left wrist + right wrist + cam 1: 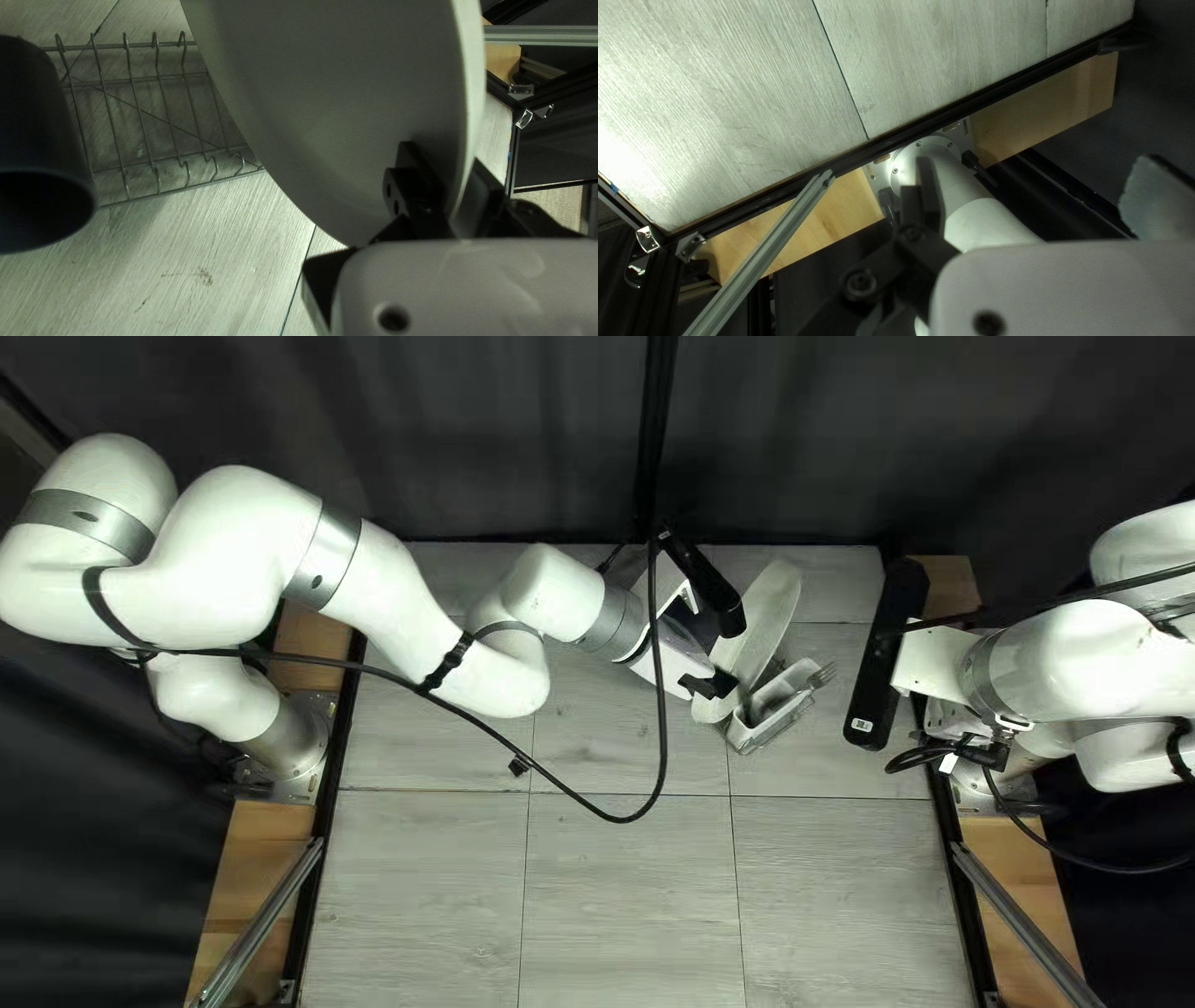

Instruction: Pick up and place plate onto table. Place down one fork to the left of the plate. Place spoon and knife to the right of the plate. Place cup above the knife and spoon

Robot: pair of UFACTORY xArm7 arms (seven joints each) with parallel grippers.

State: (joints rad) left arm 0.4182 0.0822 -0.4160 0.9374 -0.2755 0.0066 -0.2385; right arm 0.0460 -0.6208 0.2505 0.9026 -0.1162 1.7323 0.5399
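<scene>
At the right of the top left view, my left gripper point(710, 686) is at the near end of the steeply tilted white plate point(764, 620). In the left wrist view, my left gripper point(446, 186) is shut on the plate point(336, 93), one finger on each side of its rim. A pale cutlery holder point(774, 716) is beside the plate, with a fork point(822, 675) sticking out; I cannot tell spoon from knife. A dark cup point(43, 137) shows at the left edge of the left wrist view. My right gripper point(931, 662) is by its arm's base; its own view shows this gripper point(1041, 196) open and empty.
A wire rack point(149, 118) lies between cup and plate in the left wrist view, its right end hidden by the plate. A black cable point(657, 759) from my left arm loops over the table point(623, 896). A metal rail point(766, 249) slants off the table's edge near my right arm's base point(927, 165).
</scene>
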